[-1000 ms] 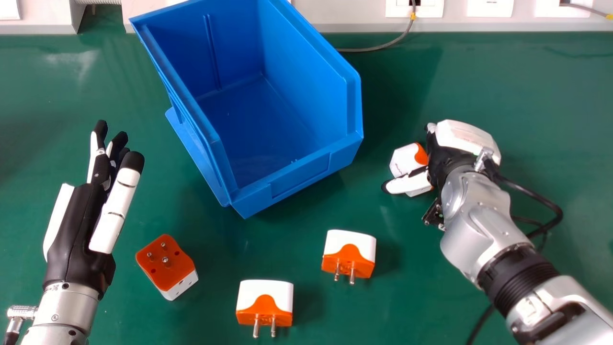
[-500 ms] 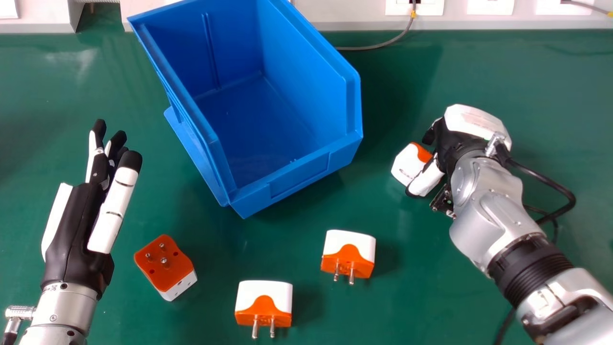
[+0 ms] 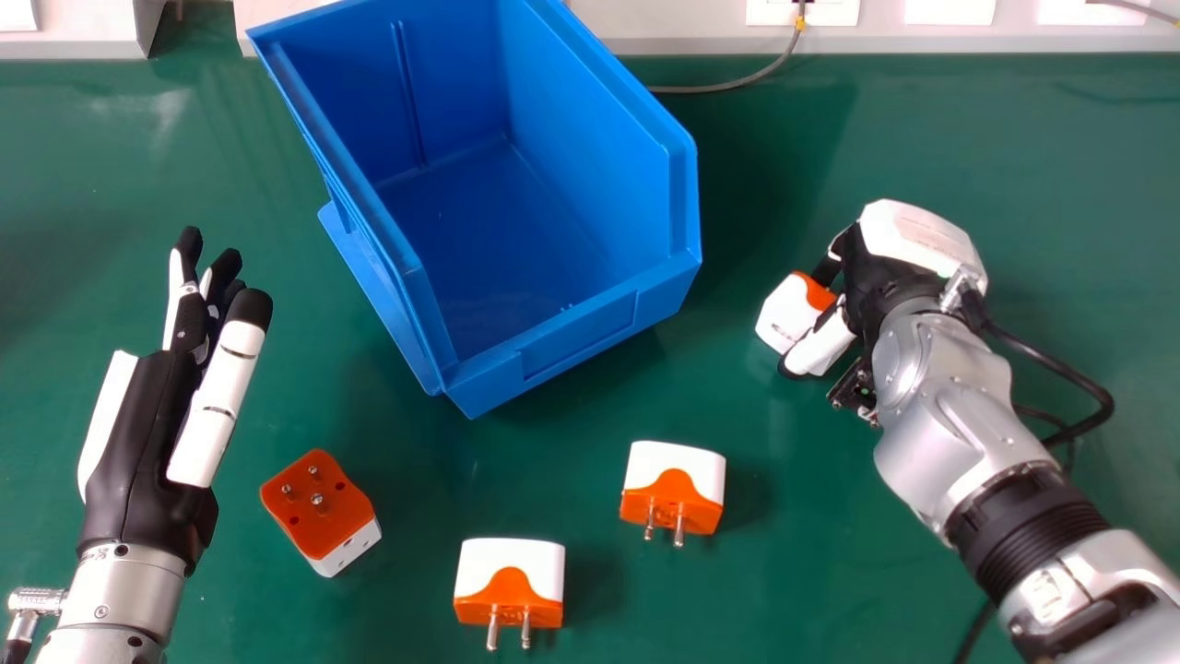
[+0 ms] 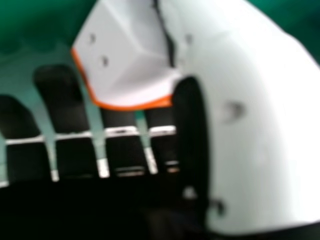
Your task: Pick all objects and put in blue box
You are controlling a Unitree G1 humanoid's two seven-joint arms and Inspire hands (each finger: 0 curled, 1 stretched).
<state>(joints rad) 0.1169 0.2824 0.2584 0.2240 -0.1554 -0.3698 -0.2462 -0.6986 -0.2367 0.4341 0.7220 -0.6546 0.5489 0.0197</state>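
Observation:
At the right of the head view my right hand (image 3: 890, 263) is low over the table, its thumb and fingers curled round a white-and-orange adapter (image 3: 785, 314). In the right hand view that adapter (image 4: 122, 65) lies between the thumb and fingers of my right hand (image 4: 117, 150). My left hand (image 3: 147, 424) stays at the left, fingers straight and holding nothing. An adapter (image 3: 323, 507) with its orange pin side up sits beside it. Two more adapters, one front centre (image 3: 509, 581) and one farther right (image 3: 673, 484), have pins facing the near edge. The blue box (image 3: 576, 327) stands behind them.
The green table (image 3: 1032, 184) runs back to a pale wall panel (image 3: 682, 20) with sockets. A grey cable (image 3: 728, 88) lies behind the box at its right. A black cable (image 3: 1060, 369) loops beside my right forearm.
My right hand has shifted slightly right and away from the robot, and its thumb has curled in against the adapter. That adapter has turned a little. The left hand has hardly moved.

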